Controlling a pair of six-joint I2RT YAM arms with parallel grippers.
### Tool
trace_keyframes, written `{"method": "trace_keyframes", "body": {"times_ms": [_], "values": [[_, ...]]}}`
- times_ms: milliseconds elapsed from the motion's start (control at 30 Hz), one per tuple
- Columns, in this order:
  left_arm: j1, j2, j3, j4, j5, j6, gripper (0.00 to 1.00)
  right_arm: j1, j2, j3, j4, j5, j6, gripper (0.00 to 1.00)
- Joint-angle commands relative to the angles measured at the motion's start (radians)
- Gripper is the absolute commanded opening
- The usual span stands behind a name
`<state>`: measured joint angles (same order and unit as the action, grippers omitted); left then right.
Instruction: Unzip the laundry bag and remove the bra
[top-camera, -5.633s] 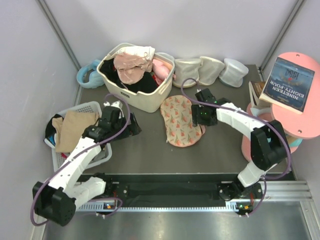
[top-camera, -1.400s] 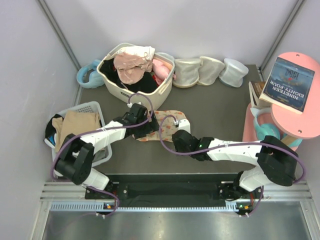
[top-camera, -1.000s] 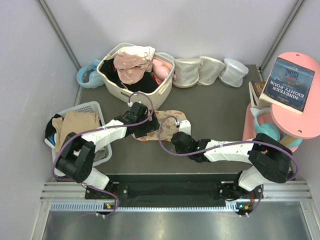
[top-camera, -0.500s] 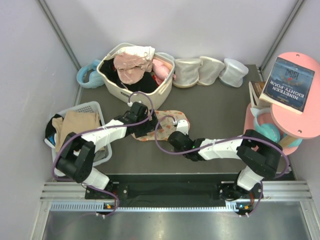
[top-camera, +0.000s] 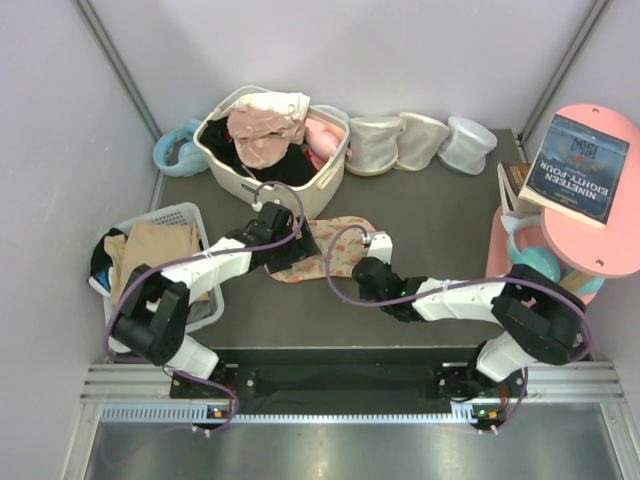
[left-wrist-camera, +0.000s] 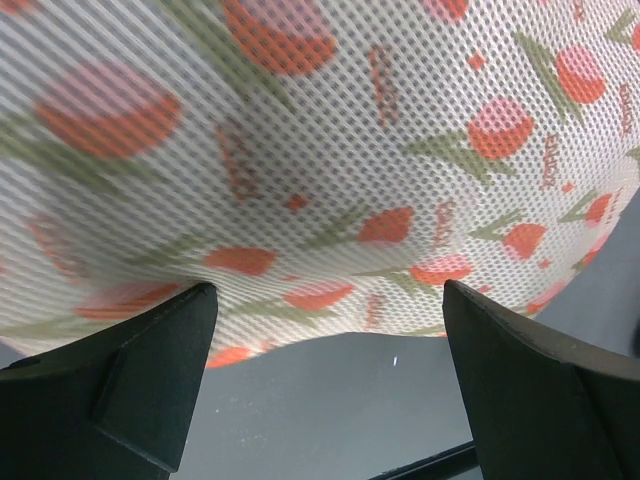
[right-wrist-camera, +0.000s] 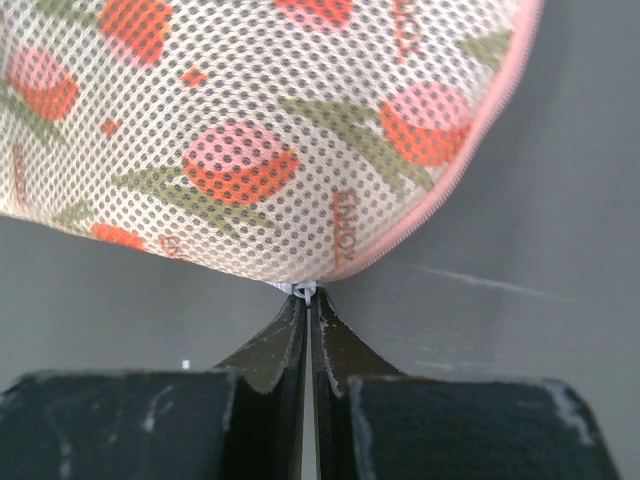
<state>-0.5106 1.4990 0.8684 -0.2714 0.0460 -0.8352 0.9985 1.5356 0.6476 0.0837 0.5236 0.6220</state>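
You had the laundry bag lying flat on the dark table, just in front of the beige basket, with its long axis running roughly left to right across the top view. Your right gripper was at the bag's right, near end, its 2 fingers pinched tight on the small pale zip pull that stuck out directly ahead of them at the bag's rim. From that pull the pink zip edge curved up and to the right in the right wrist view, so I judged the pull would have to follow that curve round the rim. Your left gripper was at the opposite, left end, its fingers spread wide and holding nothing, with the printed mesh filling the view just beyond them; whether they touched the fabric I could not tell. It was the arm placed to pin that end while the right one pulled. The bra showed in none of the views; with the bag shut, I took it to be inside. The beige basket held a pale pink garment over black clothing, the white basket at your left held folded tan cloth, and 3 cream cup-shaped containers stood along the back.
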Motion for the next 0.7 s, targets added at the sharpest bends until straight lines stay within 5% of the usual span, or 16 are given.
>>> {"method": "trace_keyframes", "body": {"times_ms": [0, 300, 467, 667], "values": [[0.03, -0.005, 0.04, 0.008, -0.023, 0.034, 0.99, -0.063, -0.104, -0.057, 0.04, 0.035, -0.022, 0.0], [0.043, 0.007, 0.07, 0.015, -0.011, 0.085, 0.99, -0.1, -0.109, -0.057, 0.045, -0.126, -0.11, 0.0], [0.041, -0.08, 0.133, -0.116, -0.031, 0.093, 0.99, -0.081, -0.091, -0.017, -0.019, -0.247, -0.125, 0.0], [0.02, -0.233, -0.069, -0.092, 0.115, -0.086, 0.99, -0.026, -0.081, 0.026, -0.048, -0.303, -0.082, 0.0]]}}
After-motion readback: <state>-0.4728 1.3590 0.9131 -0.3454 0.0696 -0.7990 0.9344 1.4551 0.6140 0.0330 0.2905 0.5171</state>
